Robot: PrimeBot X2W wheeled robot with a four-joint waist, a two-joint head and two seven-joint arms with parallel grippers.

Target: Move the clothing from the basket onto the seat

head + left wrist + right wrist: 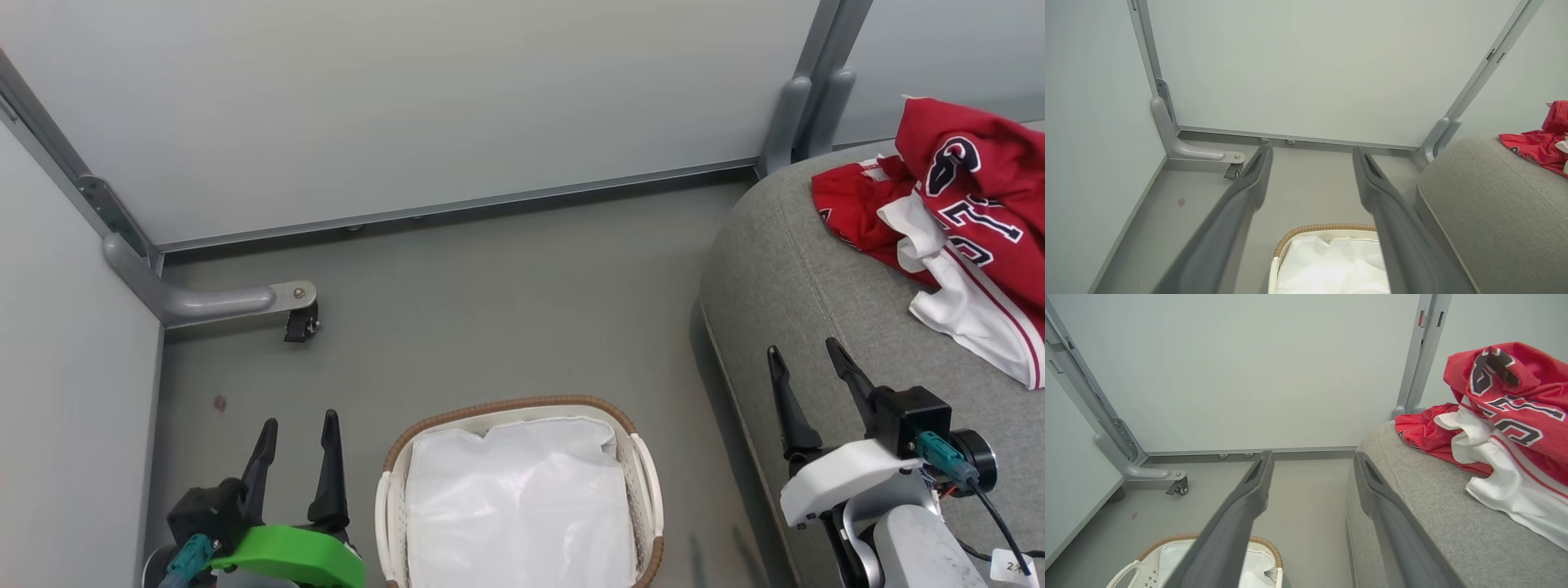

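The grey seat [800, 269] fills three o'clock of the head view, with the basket [506, 406] just beside it on the floor [490, 286] at six o'clock. The basket holds its white liner [522, 498] and no red cloth that can be seen. The clothing [963, 212] lies on the seat toward two o'clock: two red garments in a rumpled heap, one a jersey with black-and-white numerals and white trim. The move looks complete. The left gripper [300, 422] at seven o'clock and the right gripper [804, 347] at four o'clock hang with jaws spread wide, released, grasping nothing.
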